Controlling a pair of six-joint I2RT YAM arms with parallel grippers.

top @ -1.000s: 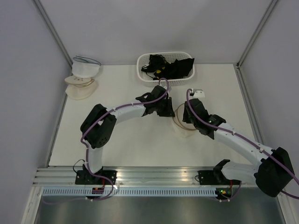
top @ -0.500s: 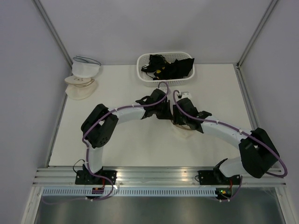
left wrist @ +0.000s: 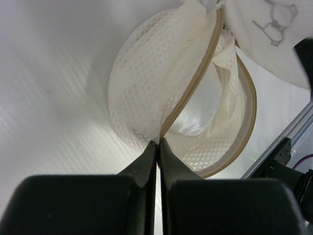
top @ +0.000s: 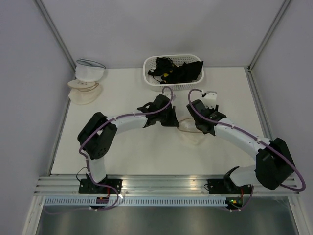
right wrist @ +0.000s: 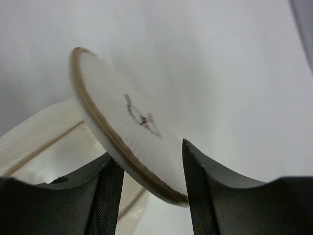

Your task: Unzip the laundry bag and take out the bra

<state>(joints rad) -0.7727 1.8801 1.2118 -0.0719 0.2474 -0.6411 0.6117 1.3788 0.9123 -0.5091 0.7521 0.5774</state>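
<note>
left gripper [left wrist: 157,143]: jaws clenched on zip seam of laundry bag [left wrist: 146,88], mid-worktop | right gripper [right wrist: 146,149]: jaws astride lifted flap [right wrist: 132,122], grip unclear | step: zip looks undone | next: reach inside for bra, not clearly visible

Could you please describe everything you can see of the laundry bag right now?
The laundry bag is a round, cream mesh pouch with a tan zip tape and a stiff tan rim hoop. It lies on the white table between the two arms, unzipped and gaping, with smooth white fabric showing inside. The left pincer is shut on its edge at the zip's end. Its raised flap tilts between the fingers of the open right pincer.
</note>
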